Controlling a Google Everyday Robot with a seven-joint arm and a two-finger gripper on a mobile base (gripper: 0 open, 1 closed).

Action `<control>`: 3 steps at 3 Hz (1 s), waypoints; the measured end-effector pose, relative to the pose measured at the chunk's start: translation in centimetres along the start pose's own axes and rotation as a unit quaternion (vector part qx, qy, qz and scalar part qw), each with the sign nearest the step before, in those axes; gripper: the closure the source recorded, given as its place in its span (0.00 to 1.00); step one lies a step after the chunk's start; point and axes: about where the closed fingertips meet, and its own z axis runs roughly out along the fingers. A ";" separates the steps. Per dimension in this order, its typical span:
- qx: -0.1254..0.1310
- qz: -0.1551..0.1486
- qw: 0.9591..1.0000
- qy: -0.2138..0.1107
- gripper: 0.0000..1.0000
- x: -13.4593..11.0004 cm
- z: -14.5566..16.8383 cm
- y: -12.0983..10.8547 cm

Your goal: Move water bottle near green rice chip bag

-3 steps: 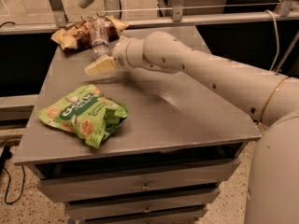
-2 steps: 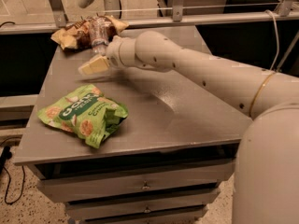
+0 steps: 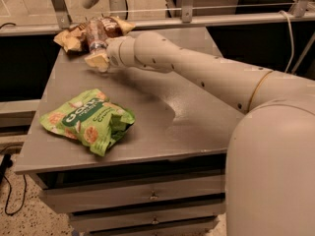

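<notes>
While the arm reaches to the far left corner of the tabletop (image 3: 162, 132), the tool (image 3: 97, 61) sits right at the water bottle (image 3: 96, 39); whether it grips cannot be told; the bottle rests against a brown-and-yellow snack bag (image 3: 74, 37), well apart from the green rice chip bag (image 3: 88, 120) near the front left edge.

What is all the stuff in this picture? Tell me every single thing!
water bottle: one, clear, back left of the table, right by the end effector
green rice chip bag: one, bright green, front left of the table
snack bag: one, brown and yellow, back left corner, behind the bottle
table: one, grey, middle of the view
drawers: at least two, grey, under the tabletop
cable: one, black, on the floor at left
arm: one, cream, reaching across the table from the right
end effector: one, pale, back left of the table, beside the bottle
</notes>
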 end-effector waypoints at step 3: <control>0.028 -0.039 0.999 -0.024 1.00 -3.0 -2.9 -5.1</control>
